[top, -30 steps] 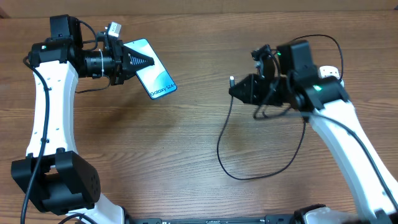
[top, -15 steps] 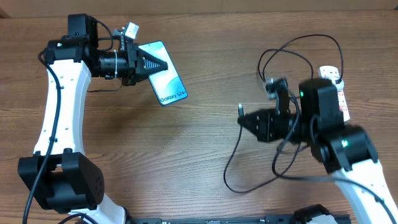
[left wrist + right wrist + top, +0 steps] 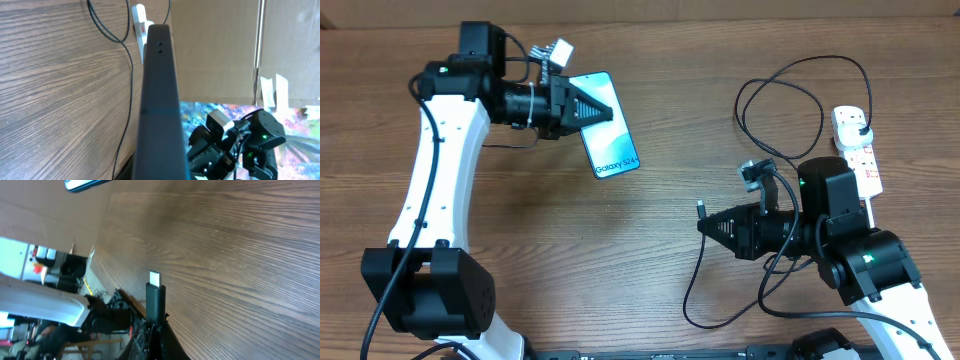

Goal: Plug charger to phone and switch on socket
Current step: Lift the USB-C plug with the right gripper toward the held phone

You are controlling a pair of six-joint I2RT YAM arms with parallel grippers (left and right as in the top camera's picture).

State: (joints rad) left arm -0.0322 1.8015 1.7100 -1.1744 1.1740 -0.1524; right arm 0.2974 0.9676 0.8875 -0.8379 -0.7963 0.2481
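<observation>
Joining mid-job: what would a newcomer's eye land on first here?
The blue-screened phone is clamped in the left gripper, upper left. Lower right, the right gripper holds the charger by its connector, tip aimed toward the top of the view; its black cable loops to the socket at the right edge.

Looking at a brown wood-grain table (image 3: 650,250), shining softly under even light. Seeing plain cardboard panels (image 3: 215,50) standing along its edge, with a colourful patterned surface (image 3: 295,115) beyond.
</observation>
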